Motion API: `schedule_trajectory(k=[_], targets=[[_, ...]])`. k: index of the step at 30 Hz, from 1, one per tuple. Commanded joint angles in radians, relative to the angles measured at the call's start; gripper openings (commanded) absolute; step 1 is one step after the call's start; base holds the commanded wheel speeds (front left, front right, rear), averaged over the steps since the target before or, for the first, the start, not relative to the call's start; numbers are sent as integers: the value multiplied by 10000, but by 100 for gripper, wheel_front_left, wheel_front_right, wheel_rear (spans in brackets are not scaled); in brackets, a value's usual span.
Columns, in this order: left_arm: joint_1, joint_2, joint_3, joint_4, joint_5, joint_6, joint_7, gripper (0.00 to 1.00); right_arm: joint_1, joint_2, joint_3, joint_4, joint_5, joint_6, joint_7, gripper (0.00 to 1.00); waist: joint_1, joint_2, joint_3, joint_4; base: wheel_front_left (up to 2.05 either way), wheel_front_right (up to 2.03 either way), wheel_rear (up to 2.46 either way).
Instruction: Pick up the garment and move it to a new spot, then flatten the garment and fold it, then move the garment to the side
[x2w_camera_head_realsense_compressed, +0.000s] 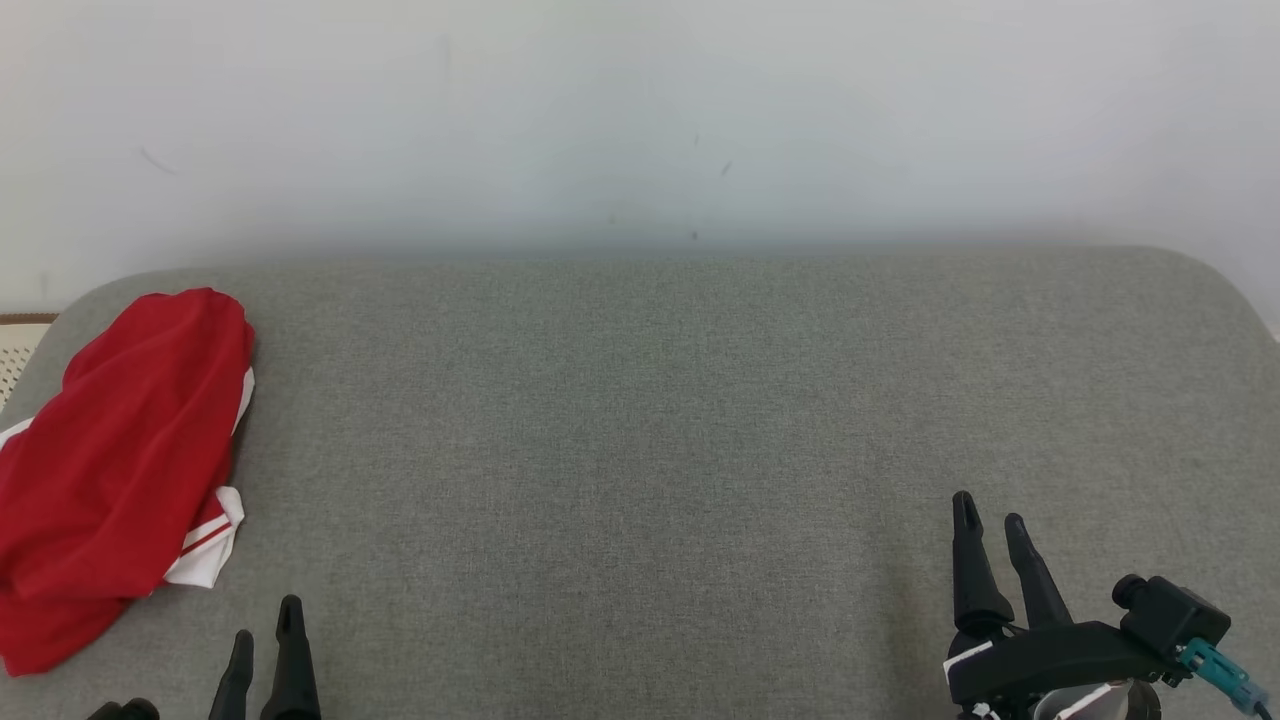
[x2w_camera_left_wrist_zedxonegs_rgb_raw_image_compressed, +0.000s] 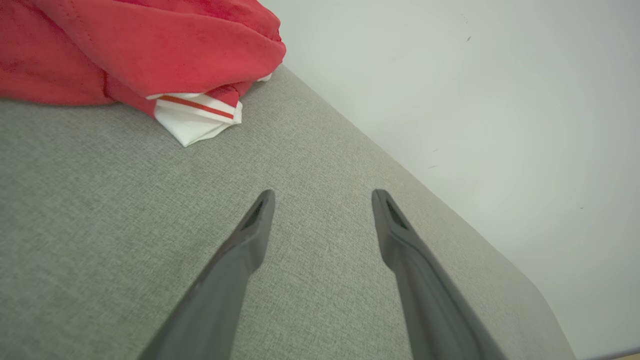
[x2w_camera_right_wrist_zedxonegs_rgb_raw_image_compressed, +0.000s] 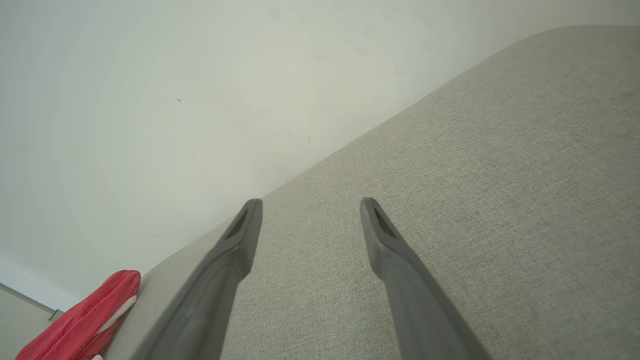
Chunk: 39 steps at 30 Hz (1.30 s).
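Left gripper: at the near left edge of the head view, its 2 dark fingers spread apart with nothing between them, tips above the bare grey surface.
Right gripper: near right, its 2 fingers likewise parted and holding nothing; well apart from the garment.
Camera block: black, on the right wrist, with a teal plug at its side.
Padded surface: grey woven fabric with rounded far corners, running up to the wall.
Between left gripper and garment: a short stretch of that grey fabric.
Wall: pale, plain, with a few small dark specks, right behind the surface.
Garment, place: on the surface's left end, just ahead and left of the left gripper, its near part running out of the head view's left edge.
Garment, look: red, bunched in soft folds; a white hem with 1 red stripe pokes out on the side toward the middle.
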Motion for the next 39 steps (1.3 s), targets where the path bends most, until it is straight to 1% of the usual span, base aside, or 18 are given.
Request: schedule_trajectory(k=[1, 10, 19, 29, 39], targets=[[65, 102, -26, -161, 294, 45, -94, 100, -11, -27, 27, -140, -312, 2, -82, 100, 0, 0, -12, -1, 0, 0, 0], [262, 259, -284, -167, 1788, 348, -440, 100, 76, -17, -20, 137, -1702, 2, -247, 100, 0, 0, -140, 9, 0, 0, 0], [430, 429, -570, -166, 2888, 605, -759, 100, 173, -10, 21, 356, -2872, 2, -418, 100, 0, 0, -266, 37, 0, 0, 0], [595, 577, -779, -209, 3737, 815, -1089, 100, 253, -6, -132, 506, -3853, 3, -573, 100, 0, 0, -367, 35, 0, 0, 0], [719, 678, -1019, -330, 4556, 986, -1360, 100, 276, -4, -17, 582, -4680, 3, -696, 100, 0, 0, -465, 17, 0, 0, 0]])
